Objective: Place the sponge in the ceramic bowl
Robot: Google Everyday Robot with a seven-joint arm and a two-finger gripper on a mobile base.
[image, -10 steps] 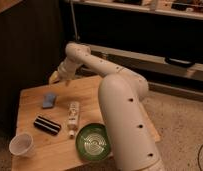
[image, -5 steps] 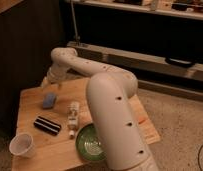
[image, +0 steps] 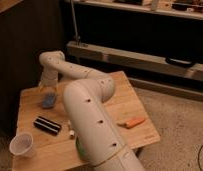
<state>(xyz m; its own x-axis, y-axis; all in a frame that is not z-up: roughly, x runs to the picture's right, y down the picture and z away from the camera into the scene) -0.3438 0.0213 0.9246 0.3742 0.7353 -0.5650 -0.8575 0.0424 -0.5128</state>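
Note:
The blue sponge [image: 49, 100] lies flat on the wooden table [image: 115, 102] at its far left. My gripper [image: 46, 88] hangs just above the sponge's far edge, pointing down, open, with nothing in it. The arm [image: 90, 110] sweeps from the bottom middle of the camera view up to the left. It hides most of the ceramic bowl [image: 79, 148]; only a green sliver shows at the arm's left side near the table's front.
A black block with white stripes [image: 47, 125] lies in front of the sponge. A white cup [image: 21, 145] stands at the front left corner. An orange carrot-like piece [image: 131, 122] lies on the right. A small pale object [image: 70, 132] sits beside the arm.
The arm has swung further left and the gripper has come down over the sponge. The arm now covers most of the green bowl.

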